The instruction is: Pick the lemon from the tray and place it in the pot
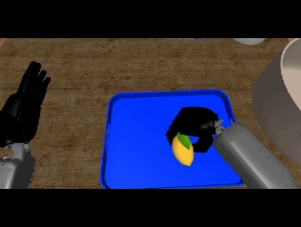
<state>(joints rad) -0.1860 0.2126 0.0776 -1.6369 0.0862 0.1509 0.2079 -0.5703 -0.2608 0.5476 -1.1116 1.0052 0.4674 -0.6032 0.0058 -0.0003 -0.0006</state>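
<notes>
We see the right hand curled down over the upper end of the lemon, fingers closed round it, while the yellow lower end pokes out beneath. The lemon lies inside the blue tray, towards its right half. Just right of the tray stands the big grey pot. The left hand rests open at the left edge, fingers up. Everything sits on a brown wood-grain table.

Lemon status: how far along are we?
Done: the right hand is down at the tray. In hand: it curls round the lemon, not yet clear of the tray. Left: carry it to the pot at right and release. The left hand rests open at left.
</notes>
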